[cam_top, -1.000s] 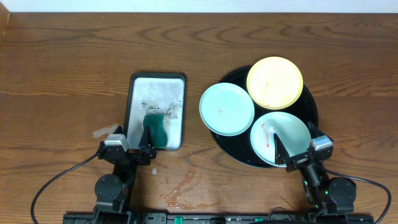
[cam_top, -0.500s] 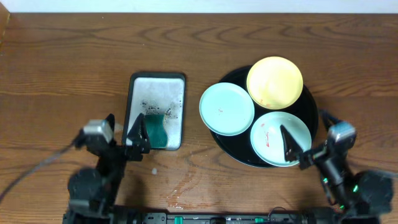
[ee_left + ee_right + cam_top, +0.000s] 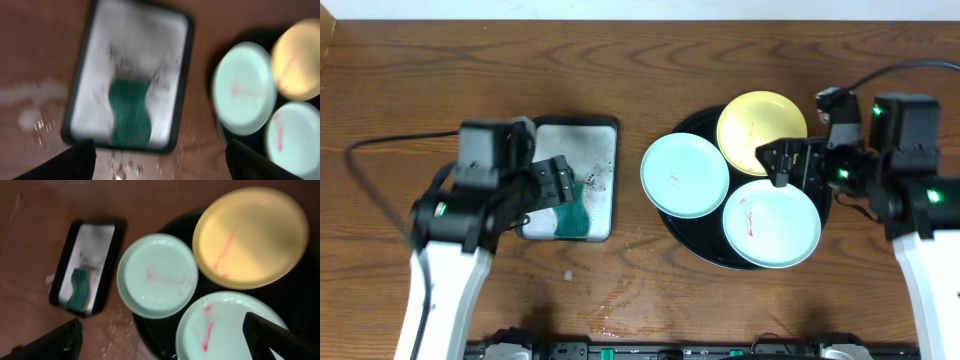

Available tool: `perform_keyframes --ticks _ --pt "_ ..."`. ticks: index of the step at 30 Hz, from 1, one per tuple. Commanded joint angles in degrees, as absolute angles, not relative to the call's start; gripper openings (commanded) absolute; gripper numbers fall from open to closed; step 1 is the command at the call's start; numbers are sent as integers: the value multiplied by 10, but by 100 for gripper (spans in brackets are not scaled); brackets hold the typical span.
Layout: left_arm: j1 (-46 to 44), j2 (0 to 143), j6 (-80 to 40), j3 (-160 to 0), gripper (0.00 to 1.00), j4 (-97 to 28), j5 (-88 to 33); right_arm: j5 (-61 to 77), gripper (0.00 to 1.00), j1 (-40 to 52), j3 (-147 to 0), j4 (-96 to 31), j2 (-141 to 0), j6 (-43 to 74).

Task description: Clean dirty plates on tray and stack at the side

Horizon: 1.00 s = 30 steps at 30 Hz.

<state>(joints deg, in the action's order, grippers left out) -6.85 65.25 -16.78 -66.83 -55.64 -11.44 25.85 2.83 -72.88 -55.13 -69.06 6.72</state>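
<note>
L gripper point(image 3: 558, 185): jaws spread wide, empty, over dark-green sponge point(image 3: 577, 218) in rectangular silver-grey metal tray point(image 3: 575, 140). R gripper point(image 3: 790, 163): also agape, empty, above large round black tray point(image 3: 695, 243). On the black tray, nearest is a pale mint plastic plate point(image 3: 772, 222) w/ red smear. 2nd mint plate point(image 3: 685, 175) overhangs left rim. Farthest is a pale yellow plate point(image 3: 761, 130), smeared too.

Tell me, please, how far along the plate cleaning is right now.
Done: nothing yet. The yellow plate, left mint plate and near mint plate lie on the black tray showing red smears; none is stacked aside. In hand: nothing; left gripper and right gripper are open and empty, the sponge lying in the silver tray. Left: wipe and stack all three.
</note>
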Motion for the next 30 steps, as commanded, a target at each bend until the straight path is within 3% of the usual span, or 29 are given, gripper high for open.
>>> perform_keyframes --ticks 1,4,8,13,20,21,22,30 --pt "-67 725 -179 -673 84 -581 -135 317 99 34 -740 -563 -733 78" --pt "-67 788 -179 -672 84 -582 -127 317 98 34 -740 -572 -747 74" --pt "-67 885 -218 -662 79 -576 -98 315 88 34 -740 -583 -749 65" --pt "-67 987 -217 -642 56 -544 -116 315 82 34 -740 -598 -749 65" --pt "-67 1075 -215 -640 32 -501 -128 315 80 34 -740 -596 -749 66" --pt "-67 1078 -215 -640 23 -494 -126 315 80 34 -740 -596 -749 66" --pt "-67 1078 -215 -640 8 -486 -126 315 80 34 -740 -596 -749 66" --pt "-66 1042 -210 -710 8 -526 -126 310 76 34 -740 -596 -749 66"
